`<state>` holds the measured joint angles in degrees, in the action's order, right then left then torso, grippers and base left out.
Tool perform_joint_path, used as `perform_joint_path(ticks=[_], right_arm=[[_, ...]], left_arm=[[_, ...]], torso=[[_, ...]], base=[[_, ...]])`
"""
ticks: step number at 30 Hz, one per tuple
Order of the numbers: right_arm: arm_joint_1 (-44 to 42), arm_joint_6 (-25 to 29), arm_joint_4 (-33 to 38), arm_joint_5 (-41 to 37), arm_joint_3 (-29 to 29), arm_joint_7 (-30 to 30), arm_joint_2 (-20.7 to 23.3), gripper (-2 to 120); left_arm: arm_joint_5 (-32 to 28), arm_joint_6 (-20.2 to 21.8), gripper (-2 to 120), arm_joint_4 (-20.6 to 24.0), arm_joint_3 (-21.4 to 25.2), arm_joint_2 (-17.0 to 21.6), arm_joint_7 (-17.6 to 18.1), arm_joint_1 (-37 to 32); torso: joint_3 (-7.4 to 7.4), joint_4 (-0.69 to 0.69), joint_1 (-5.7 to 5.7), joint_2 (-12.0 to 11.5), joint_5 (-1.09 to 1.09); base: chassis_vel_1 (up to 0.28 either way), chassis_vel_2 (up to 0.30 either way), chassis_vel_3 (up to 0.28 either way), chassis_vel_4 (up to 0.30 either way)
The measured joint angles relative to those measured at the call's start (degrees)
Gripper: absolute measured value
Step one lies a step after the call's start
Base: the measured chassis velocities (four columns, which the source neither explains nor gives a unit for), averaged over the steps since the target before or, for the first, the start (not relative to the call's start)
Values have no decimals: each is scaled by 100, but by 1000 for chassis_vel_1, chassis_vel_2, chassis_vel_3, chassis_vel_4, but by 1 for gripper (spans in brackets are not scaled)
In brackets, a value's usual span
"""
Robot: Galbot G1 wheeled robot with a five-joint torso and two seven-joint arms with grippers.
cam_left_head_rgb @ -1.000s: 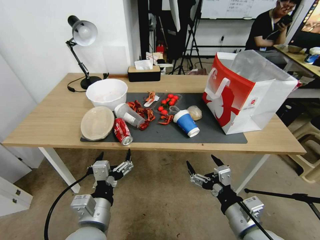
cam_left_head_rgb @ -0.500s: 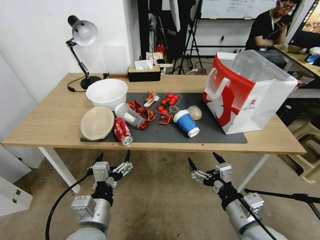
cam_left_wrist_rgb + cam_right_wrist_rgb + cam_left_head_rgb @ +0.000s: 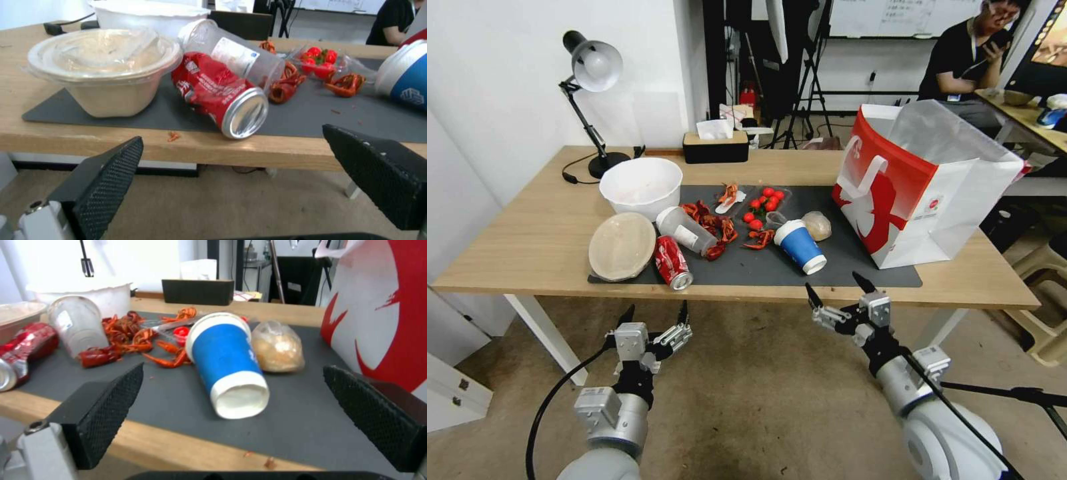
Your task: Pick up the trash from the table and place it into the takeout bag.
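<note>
Two grippers: my left gripper (image 3: 654, 315) hangs in front of the table's front edge, jaws spread, empty; my right gripper (image 3: 835, 294) sits farther forward, just above the edge, jaws spread, empty, facing the blue paper cup.
Front edge of table (image 3: 534, 247): light wood, with the dark grey mat (image 3: 854, 263) on it.
Nearest trash: red soda can (image 3: 672, 262) on its side at the mat's front, dented; blue paper cup (image 3: 800, 247) on its side, white end toward me.
Beside the can: round beige bowl (image 3: 622, 245) to the left, clear plastic cup (image 3: 686, 230) lying behind it.
Behind the blue cup: brownish wrapped lump (image 3: 817, 225), just beside it.
Scraps: red shells and small red fruit scattered mid-mat.
Farther back: white bowl (image 3: 641, 186), desk lamp (image 3: 590, 73), tissue box (image 3: 715, 144).
Takeout bag (image 3: 920, 193): upright at the mat's right end, mouth open, liner showing.
Progress: I judge nothing bagged yet; every piece lies on the table.
Left to do: all pickups, likely the blue cup first.
</note>
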<state>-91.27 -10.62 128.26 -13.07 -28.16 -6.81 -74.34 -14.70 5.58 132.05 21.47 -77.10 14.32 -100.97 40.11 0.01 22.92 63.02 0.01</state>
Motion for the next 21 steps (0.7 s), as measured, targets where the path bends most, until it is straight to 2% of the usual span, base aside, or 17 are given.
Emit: perform_joint_path(ticks=[5, 14, 21], right_arm=[[415, 32, -232, -180, -44, 13, 259, 100], [1272, 164, -793, -609, 183, 113, 475, 100], [2050, -281, -1235, -1070, 472, 315, 492, 100]], left_arm=[[-138, 10, 100, -209, -25, 188, 12, 147], [-144, -83, 100, -168, 91, 116, -29, 49], [-116, -174, 100, -177, 143, 86, -44, -10]], torso=[[1, -3, 1, 0, -2], [0, -1, 1, 0, -1], [0, -2, 1, 0, -1]], base=[[0, 0, 0, 0], [0, 0, 0, 0], [0, 0, 0, 0]])
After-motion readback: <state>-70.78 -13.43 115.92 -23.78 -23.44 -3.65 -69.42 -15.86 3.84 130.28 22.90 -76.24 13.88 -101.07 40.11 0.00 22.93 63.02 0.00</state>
